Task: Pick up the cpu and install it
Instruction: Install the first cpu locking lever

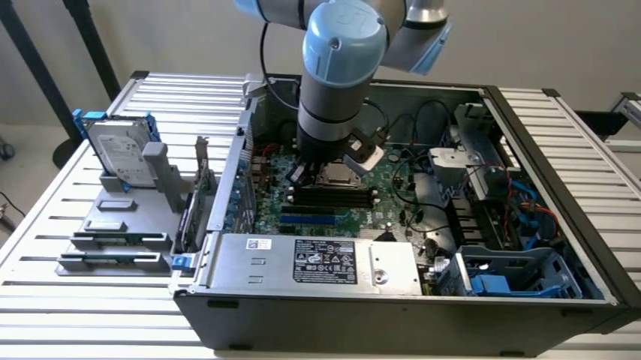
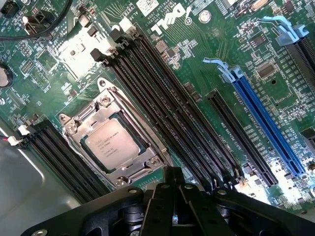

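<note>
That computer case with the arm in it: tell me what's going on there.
A robot arm reaches down into the open computer case, over the motherboard. The cpu already lies in its socket, framed by the metal bracket, beside the black memory slots. The tool sits just above the board close to the socket, holding nothing visible.

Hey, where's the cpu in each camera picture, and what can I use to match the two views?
Exterior view: the cpu sits in its socket on the motherboard inside the open computer case, directly under the robot arm's wrist.
Wrist view: the cpu lies inside the metal socket frame, silvery top up, just beyond the gripper.
Shared landmark: the black memory slots beside the socket, seen as long black rows in the wrist view.
</note>
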